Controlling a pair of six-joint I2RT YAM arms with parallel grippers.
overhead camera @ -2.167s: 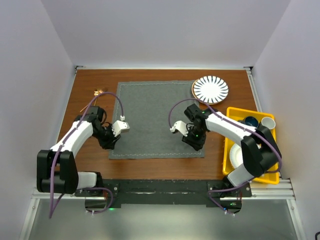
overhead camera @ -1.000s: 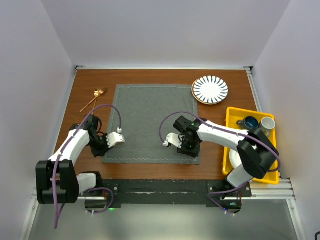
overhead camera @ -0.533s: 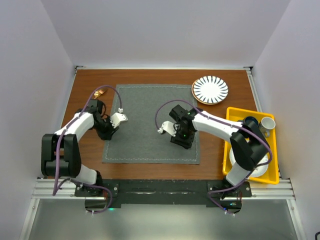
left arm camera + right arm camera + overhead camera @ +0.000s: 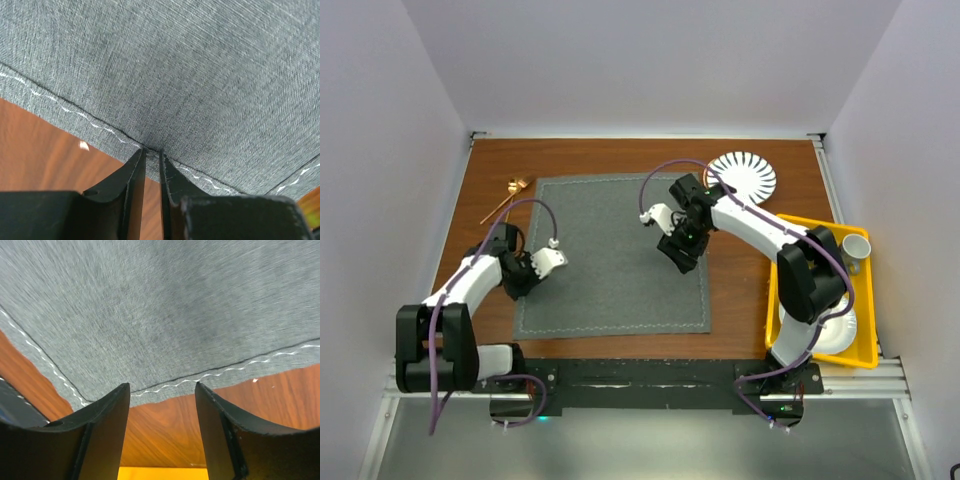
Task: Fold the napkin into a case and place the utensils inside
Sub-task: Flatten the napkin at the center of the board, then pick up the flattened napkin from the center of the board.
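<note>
Napkin [image 4: 610, 262] lies flat and unfolded at mid-tabletop [image 4: 735, 300], a little skewed to the board edges. No case is formed yet.

Left end effector [image 4: 151, 151]: at the napkin's left hem, fingers nearly together and pinching the stitched edge. Weave lines draw in toward the tips.

Right end effector [image 4: 161, 386]: over the right hem, jaws well apart with nothing between them and bare wood showing below.

Utensils [image 4: 508, 192]: on the wood off the napkin's far-left corner, apart from it.

Striped plate [image 4: 752, 172]: near the far-right corner, partly behind the right arm. Yellow bin [image 4: 782, 232] is further right.

Risks, as judged:
- Only one side is held. If the left side lifts or pulls before the right closes, the cloth would likely drag and the fold would come out crooked.
- The left pinch sits at the very edge, so tension could slip the hem out.
- The right jaws straddle the hem line. Closing here may catch only the stitching, or miss it.
- Cloth swept toward the far-left corner could nudge the utensils.
- The right arm passes close to the plate.
</note>
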